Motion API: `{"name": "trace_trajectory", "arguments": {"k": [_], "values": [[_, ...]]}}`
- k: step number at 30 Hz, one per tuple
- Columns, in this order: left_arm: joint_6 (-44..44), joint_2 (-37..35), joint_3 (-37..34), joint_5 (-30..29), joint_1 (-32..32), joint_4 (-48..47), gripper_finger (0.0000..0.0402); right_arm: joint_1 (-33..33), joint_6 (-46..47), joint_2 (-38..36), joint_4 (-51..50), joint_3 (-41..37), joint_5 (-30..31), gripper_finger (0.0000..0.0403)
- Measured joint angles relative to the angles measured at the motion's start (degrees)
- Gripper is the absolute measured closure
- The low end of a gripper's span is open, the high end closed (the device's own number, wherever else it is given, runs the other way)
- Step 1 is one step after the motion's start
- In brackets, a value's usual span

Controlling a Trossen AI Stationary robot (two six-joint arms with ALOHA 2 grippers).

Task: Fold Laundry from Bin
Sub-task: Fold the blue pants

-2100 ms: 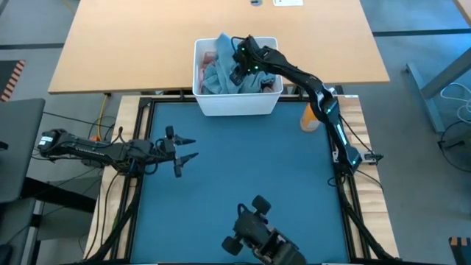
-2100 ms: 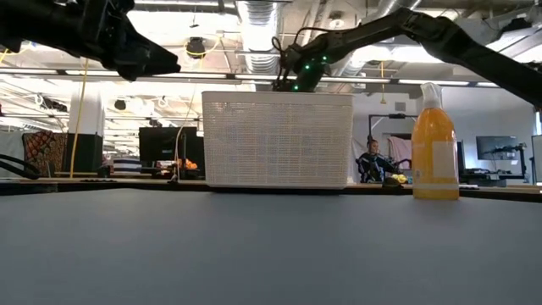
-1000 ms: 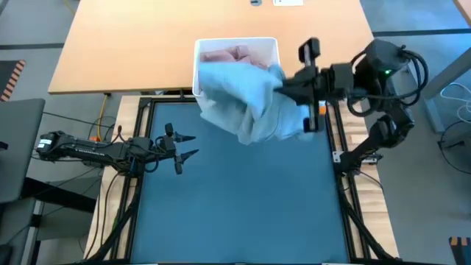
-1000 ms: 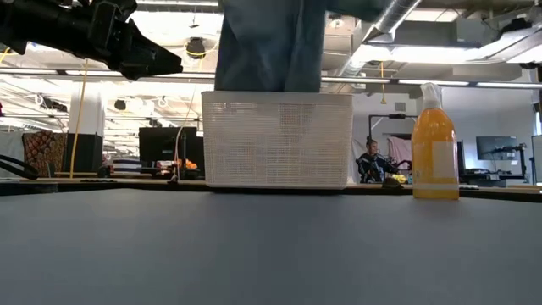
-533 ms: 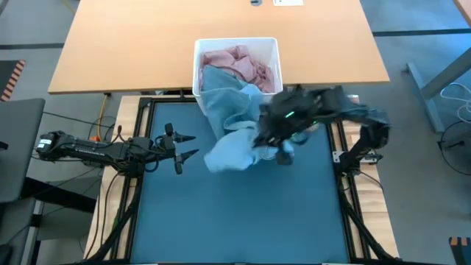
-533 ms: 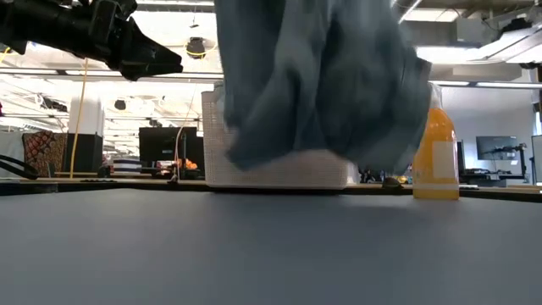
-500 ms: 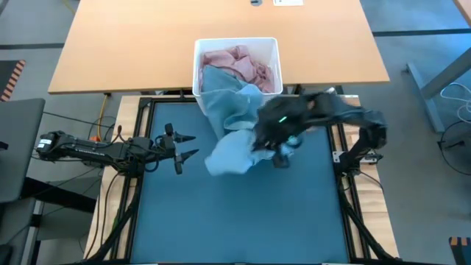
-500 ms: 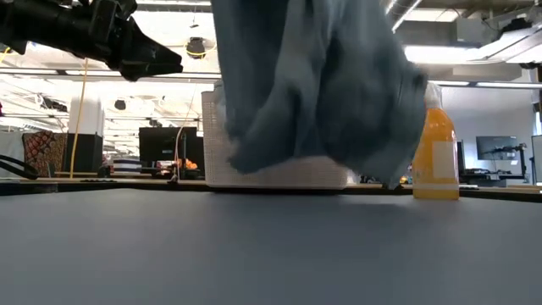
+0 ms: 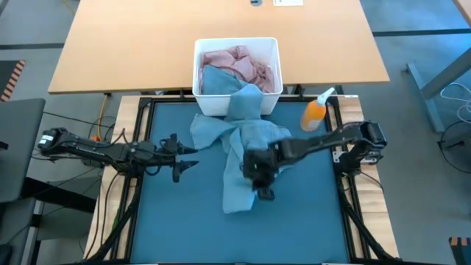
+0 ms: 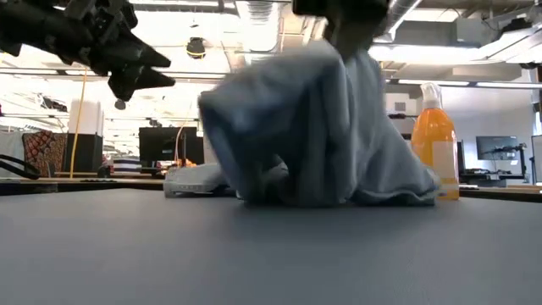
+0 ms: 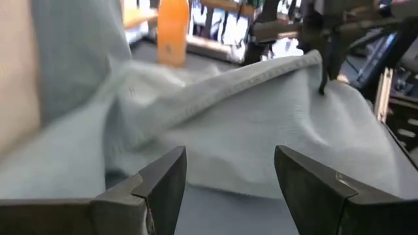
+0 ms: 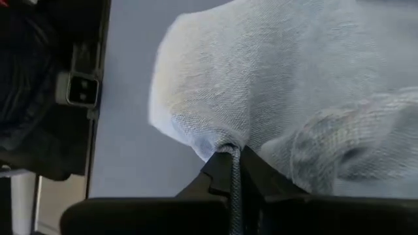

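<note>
The high view looks straight down on the whole table. The low view sits at table height, facing level toward twelve o'clock. Each wrist view looks close past its own fingers. All four share the light blue jeans.

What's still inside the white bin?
In the white bin, a pink shirt shows, with one end of the blue jeans trailing out. Anything underneath is hidden.
</note>
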Motion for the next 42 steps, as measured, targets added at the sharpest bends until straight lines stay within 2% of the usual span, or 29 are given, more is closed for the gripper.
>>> {"name": "trace_trajectory", "arguments": {"k": [3,8,11,14,17,21,24,27,30,33,35,37,42], "values": [[-5.06,3.48,-1.66,-0.68,-2.41,3.44,0.0181,3.95,6.57,0.1,3.94,-4.68,3.05,0.0362],[-9.15,14.11,-3.6,-2.29,-6.32,19.32,0.0182,9.57,11.18,0.1,3.98,-6.01,8.69,0.0337],[-9.68,21.71,-3.4,-2.26,-8.1,28.96,0.0182,12.32,11.41,0.1,3.35,-5.18,9.77,0.0333],[-8.89,29.58,-0.56,-2.18,-9.11,33.57,0.0182,14.36,11.45,0.06,-0.38,-3.82,9.86,0.0332],[-6.43,37.5,5.28,-2.05,-9.17,33.88,0.0182,16.32,12.45,0.06,-5.9,-2.46,12.15,0.0331],[1.31,46.76,15.54,0.71,-8.85,32.16,0.0182,18.98,14.93,0.06,-12.35,-1.21,15.09,0.033],[8.49,51.47,24.8,0.56,-8.35,24.06,0.0182,21.86,18.23,0.06,-15.12,-1.18,16.07,0.033],[10.98,54.24,34.42,-5.23,-7.13,11.09,0.0182,25.39,21.97,0.06,-15.64,-1.18,16.39,0.033],[9.95,55.9,42.52,-13.78,-5.06,-1.53,0.0182,28.79,24.43,0.06,-15.68,-1.18,19.88,0.033],[3.64,56.15,46.18,-22.82,-2.21,-9.77,0.0182,31.31,26.17,0.06,-15.93,-1.18,24.73,0.033],[0.1,55.91,46.47,-24.36,0.95,-10.18,0.0182,32.53,27.28,0.06,-15.81,-1.16,28.55,0.033],[-4.3,55.7,45.72,-22.08,4.64,-10.29,0.0182,33.34,27.51,0.06,-15.65,-1.16,31.8,0.033],[-8.22,56.16,41.15,-6.04,13.53,-2.58,0.0171,34.05,27.52,0.06,-15.44,-1.16,34.01,0.033]]}}
